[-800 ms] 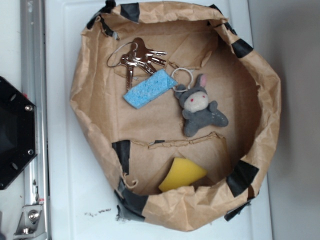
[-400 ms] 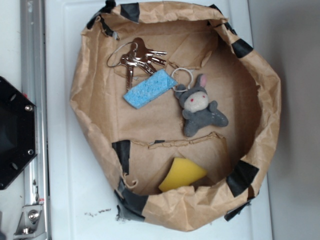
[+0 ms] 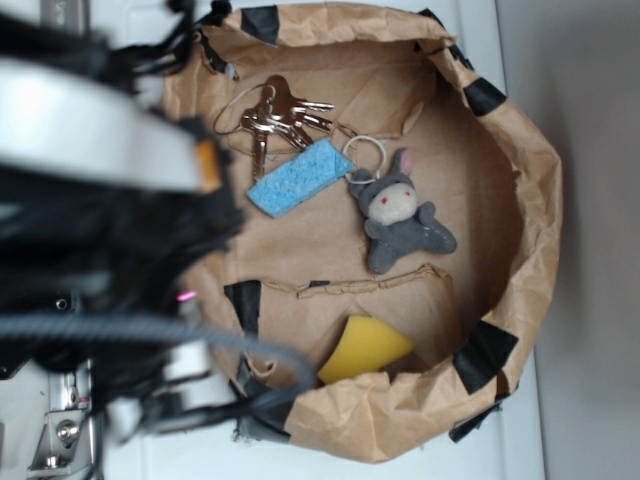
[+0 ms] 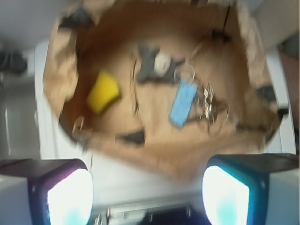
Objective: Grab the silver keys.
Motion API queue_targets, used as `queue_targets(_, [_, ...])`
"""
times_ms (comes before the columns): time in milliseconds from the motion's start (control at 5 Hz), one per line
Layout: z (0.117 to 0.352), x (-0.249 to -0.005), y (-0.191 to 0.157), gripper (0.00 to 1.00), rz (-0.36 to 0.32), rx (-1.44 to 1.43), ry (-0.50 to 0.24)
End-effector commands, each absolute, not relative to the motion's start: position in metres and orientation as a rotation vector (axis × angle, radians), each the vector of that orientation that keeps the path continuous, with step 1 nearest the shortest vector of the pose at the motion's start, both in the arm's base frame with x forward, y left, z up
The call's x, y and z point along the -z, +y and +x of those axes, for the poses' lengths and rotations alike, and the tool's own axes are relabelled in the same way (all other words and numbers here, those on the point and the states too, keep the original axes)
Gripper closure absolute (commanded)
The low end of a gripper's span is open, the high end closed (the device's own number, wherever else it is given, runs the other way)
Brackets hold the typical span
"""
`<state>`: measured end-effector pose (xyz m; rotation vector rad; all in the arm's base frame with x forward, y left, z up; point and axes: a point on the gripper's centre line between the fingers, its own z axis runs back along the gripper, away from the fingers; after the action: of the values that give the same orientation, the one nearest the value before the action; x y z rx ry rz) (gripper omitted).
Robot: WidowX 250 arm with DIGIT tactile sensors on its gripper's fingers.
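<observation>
The silver keys (image 3: 275, 118) lie fanned on a thin wire ring at the upper left of the brown paper basin's floor (image 3: 480, 200). In the wrist view the silver keys (image 4: 208, 104) show blurred at the right, beside the blue sponge (image 4: 183, 102). My gripper (image 4: 147, 197) is open, its two glowing pads (image 4: 70, 197) far apart with nothing between them. It hangs high over the white surface just outside the basin's near wall, well short of the keys. In the exterior view only the blurred arm (image 3: 100, 200) shows at the left.
A light blue sponge (image 3: 300, 178) lies right beside the keys. A grey plush bunny (image 3: 400, 212) with a white ring (image 3: 364, 152) sits mid-basin. A yellow sponge (image 3: 362, 349) rests in the lower pocket. The crumpled paper wall (image 3: 535, 200) rings everything, with black tape patches (image 3: 484, 352).
The arm has swung into the exterior view from the left, blurred and covering the basin's left wall. Keys, sponges and bunny have not moved.
</observation>
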<state>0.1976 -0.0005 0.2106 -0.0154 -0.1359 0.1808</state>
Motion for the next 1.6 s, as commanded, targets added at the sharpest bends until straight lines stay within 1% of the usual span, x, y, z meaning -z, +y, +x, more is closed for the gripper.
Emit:
queue_targets(0, [0.214, -0.17, 0.027, 0.0, -0.01, -0.123, -0.17])
queue_targets(800, [0.214, -0.17, 0.027, 0.0, -0.01, -0.123, -0.17])
queue_targets(1000, [0.237, -0.15, 0.039, 0.0, 0.006, -0.211, -0.114])
queue_targets(1200, [0.246, -0.128, 0.041, 0.0, 0.023, -0.206, -0.085])
queue_targets(1400, [0.247, -0.111, 0.047, 0.0, 0.039, -0.199, -0.05])
